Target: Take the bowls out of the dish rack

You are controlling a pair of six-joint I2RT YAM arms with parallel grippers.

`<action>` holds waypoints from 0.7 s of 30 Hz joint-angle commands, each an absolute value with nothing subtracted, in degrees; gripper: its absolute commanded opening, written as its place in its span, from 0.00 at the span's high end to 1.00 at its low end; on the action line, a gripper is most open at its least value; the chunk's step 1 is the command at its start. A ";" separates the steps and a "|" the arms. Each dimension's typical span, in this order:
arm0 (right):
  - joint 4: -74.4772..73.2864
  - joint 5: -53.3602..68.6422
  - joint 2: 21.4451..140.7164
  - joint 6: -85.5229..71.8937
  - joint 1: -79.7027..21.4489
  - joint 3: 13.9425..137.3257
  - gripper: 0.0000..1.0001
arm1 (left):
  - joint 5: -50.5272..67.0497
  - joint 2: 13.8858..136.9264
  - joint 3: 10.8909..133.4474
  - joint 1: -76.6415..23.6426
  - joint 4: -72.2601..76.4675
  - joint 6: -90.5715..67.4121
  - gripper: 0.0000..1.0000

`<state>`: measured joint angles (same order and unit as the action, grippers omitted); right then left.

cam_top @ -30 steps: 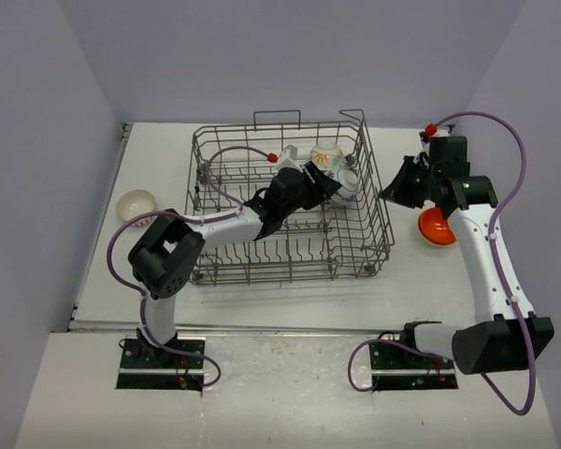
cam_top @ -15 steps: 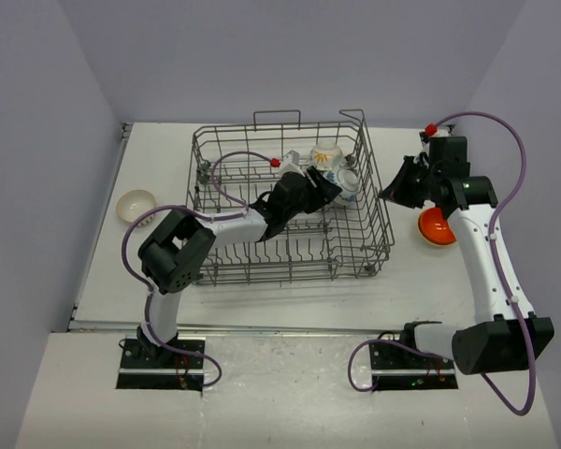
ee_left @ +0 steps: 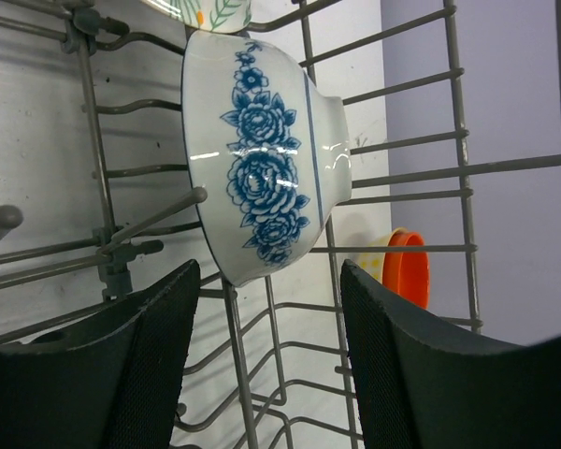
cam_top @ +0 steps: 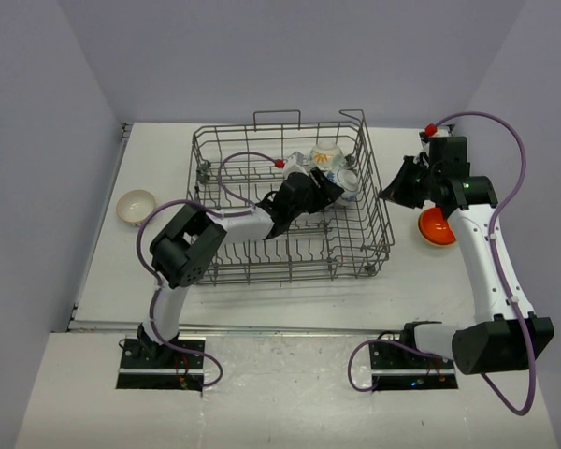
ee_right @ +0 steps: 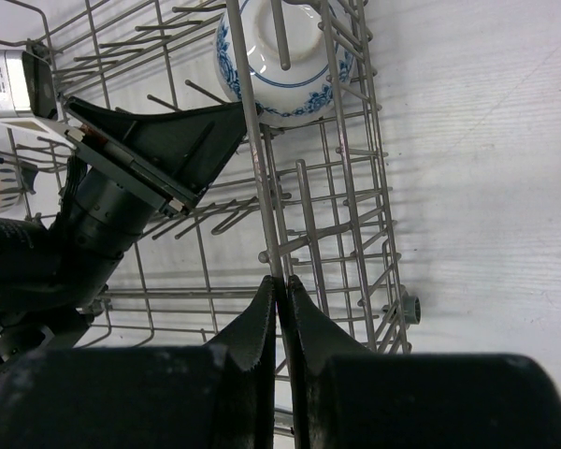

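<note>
1. The left arm bends at the elbow near the front left corner of the dish rack (cam_top: 262, 268), and its forearm reaches over the wires, slanting toward the far right corner
2. The left hand (cam_top: 323, 193) is inside the rack with its two dark fingers (ee_left: 159, 374) spread wide; nothing is gripped
3. A white bowl with blue flowers (ee_left: 262, 168) lies on its side among the tines just ahead of that gap, its lower edge level with the fingertips
4. A second bowl with a leafy pattern (cam_top: 325, 152) sits beside it, further back in the rack
5. The right arm rises from its base up the right side of the desk (cam_top: 122, 281), and its wrist turns left toward the rack's right wall
6. The right hand (ee_right: 281, 292) is pinched narrow on the top wire of that wall, so it is holding the dish rack
7. An orange bowl (cam_top: 435, 226) rests on the desk outside the rack, under the right forearm
8. A pale bowl (cam_top: 136, 204) stands on the desk to the left of the rack, well apart from both hands
</note>
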<state>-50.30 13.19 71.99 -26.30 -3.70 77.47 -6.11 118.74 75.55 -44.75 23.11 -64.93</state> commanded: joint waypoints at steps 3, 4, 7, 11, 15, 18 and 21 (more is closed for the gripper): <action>-52.73 14.50 70.75 -26.63 -3.87 76.90 1.00 | -8.44 119.97 78.92 -44.56 25.84 -62.84 0.37; -52.82 14.50 70.66 -26.63 -3.95 76.82 1.00 | -8.44 120.06 79.01 -44.56 26.01 -62.93 0.37; -52.74 14.50 70.75 -26.63 -3.87 76.82 1.00 | -8.44 120.85 80.07 -44.30 25.75 -62.93 0.37; -52.73 14.50 70.75 -26.54 -3.87 76.73 1.00 | -8.35 121.55 80.59 -43.77 26.54 -63.10 0.37; -52.47 14.59 70.58 -26.54 -3.87 76.11 1.00 | -8.35 121.82 80.86 -43.51 27.68 -62.58 0.37; -52.38 14.68 70.40 -26.54 -3.95 75.94 1.00 | -8.44 121.64 80.25 -43.42 29.79 -62.23 0.38; -52.29 14.68 70.40 -26.54 -3.96 75.94 1.00 | -8.44 121.64 80.33 -43.50 30.85 -62.14 0.38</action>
<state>-49.50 13.30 71.48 -26.30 -3.68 76.73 -6.46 121.58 78.48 -43.72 26.15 -63.86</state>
